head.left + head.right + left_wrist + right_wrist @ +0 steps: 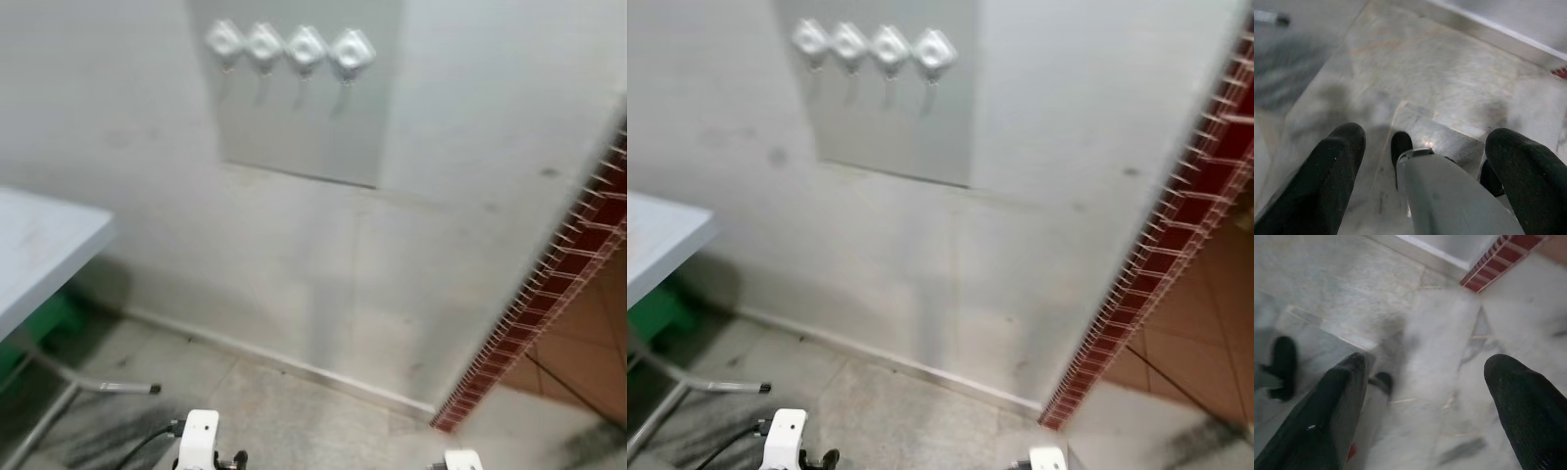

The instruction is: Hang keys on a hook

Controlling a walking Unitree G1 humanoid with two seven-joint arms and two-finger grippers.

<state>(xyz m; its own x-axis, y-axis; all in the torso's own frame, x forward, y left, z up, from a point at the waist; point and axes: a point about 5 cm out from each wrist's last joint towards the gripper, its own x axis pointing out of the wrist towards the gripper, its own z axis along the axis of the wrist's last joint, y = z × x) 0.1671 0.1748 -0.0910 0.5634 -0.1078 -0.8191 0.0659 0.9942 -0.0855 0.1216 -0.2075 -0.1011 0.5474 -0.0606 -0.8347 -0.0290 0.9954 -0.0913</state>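
A home hallway corner: wall hooks (286, 47) on a plain wall, marble floor (274, 411), a table (39, 245).

Both arms hang low, the left pincer (1425, 171) with its black fingers (1327, 181) spread wide and empty, the right pincer (1435, 411) likewise gaping, holding nothing.

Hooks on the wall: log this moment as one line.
hooks: four in a row on wall panel, all bare | keys: not hung | left hand: open, low over floor | right hand: open, low over floor
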